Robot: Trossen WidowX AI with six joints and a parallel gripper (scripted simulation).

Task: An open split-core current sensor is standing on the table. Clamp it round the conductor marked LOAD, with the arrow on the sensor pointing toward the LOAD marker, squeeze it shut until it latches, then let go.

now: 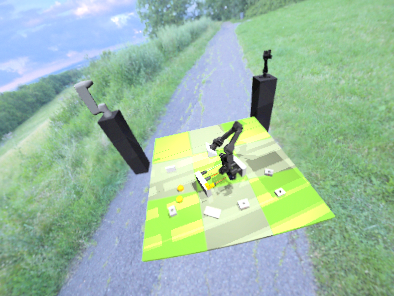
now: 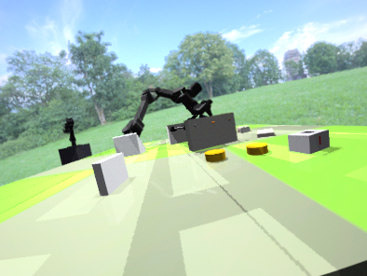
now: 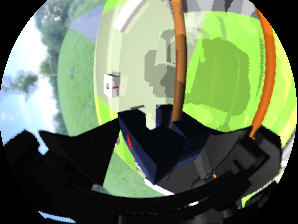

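Observation:
The dark navy split-core sensor has a red mark on its side and a notch between two raised ends. My gripper is shut on it, with a black finger on each side. A brown-orange conductor runs down to the sensor's right-hand part; whether the core encloses it is hidden. A second orange conductor passes farther right, clear of the sensor. In the top view the conductors run between two upright panels, the near one white. In the exterior view the panel hides the sensor and fingertips. No LOAD lettering is readable.
Two yellow discs lie outside the near panel. A small box with a red mark stands to their right. A pale upright slab stands at the left. Several small white blocks lie around, one of them at the front.

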